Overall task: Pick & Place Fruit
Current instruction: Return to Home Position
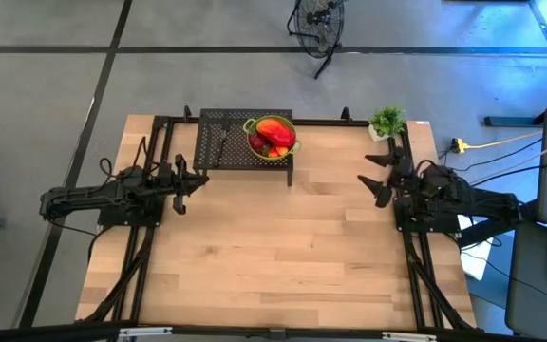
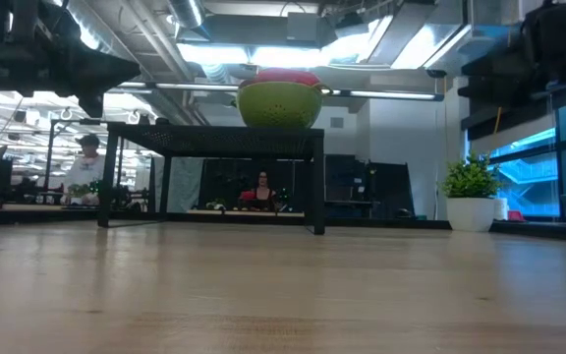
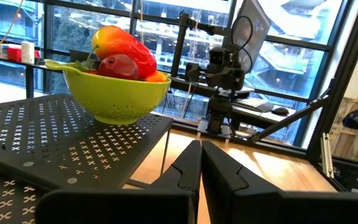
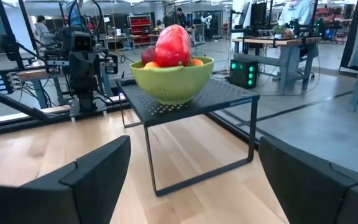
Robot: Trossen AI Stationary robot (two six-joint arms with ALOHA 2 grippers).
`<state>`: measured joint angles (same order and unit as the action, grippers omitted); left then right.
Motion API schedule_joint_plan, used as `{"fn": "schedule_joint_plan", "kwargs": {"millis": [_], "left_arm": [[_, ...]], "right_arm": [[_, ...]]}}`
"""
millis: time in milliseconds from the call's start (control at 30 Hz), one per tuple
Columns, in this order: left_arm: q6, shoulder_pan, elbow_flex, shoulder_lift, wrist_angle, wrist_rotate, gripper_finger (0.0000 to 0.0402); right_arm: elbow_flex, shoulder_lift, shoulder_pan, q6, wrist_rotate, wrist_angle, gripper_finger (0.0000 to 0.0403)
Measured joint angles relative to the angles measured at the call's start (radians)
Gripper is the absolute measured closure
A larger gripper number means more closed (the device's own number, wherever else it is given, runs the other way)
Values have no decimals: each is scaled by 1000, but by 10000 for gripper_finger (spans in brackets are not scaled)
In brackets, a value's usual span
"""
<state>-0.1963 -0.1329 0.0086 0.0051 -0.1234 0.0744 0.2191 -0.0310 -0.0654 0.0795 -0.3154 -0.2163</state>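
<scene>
The fruit (image 1: 273,136) lies heaped in a lime-green bowl (image 1: 254,142). The bowl stands on a black perforated rack (image 1: 218,142) at the middle of the table's far edge. A big glossy red piece (image 4: 172,43) tops the heap, with a dark red round one (image 3: 118,66) and orange pieces (image 4: 195,61) beside it. My left gripper (image 1: 201,180) is shut and waits at the table's left, level with the rack's near-left corner. My right gripper (image 1: 378,178) stands open at the table's right, pointing level toward the rack and well short of it, with nothing between its fingers.
A potted plant (image 1: 386,122) stands at the far right corner, close behind my right gripper. The rack stands on thin legs (image 4: 148,158) with open space beneath. Bare wooden tabletop (image 1: 283,247) lies between the arms. People (image 2: 88,162) show in the room beyond.
</scene>
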Motion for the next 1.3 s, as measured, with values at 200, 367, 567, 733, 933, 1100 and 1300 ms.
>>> {"fn": "schedule_joint_plan", "kwargs": {"millis": [200, 367, 567, 733, 933, 1100, 1300], "left_arm": [[0, 0, 0, 0, 0, 0, 398], [0, 0, 0, 0, 0, 0, 394], [0, 0, 0, 0, 0, 0, 391], [0, 0, 0, 0, 0, 0, 394], [-1, 0, 0, 0, 0, 0, 394], [-1, 0, 0, 0, 0, 0, 391], [-1, 0, 0, 0, 0, 0, 394]], "right_arm": [[-69, 32, 0, 14, 2, 58, 43], [-89, 32, 0, 14, 2, 79, 34], [-141, 32, 0, 19, 73, 149, 24], [-174, 31, 0, 59, 95, 168, 16], [-177, 31, 0, 74, 202, 182, 12], [-206, 31, 0, 89, 353, 235, 19], [-205, 24, -4, 80, 291, 231, 29]]}}
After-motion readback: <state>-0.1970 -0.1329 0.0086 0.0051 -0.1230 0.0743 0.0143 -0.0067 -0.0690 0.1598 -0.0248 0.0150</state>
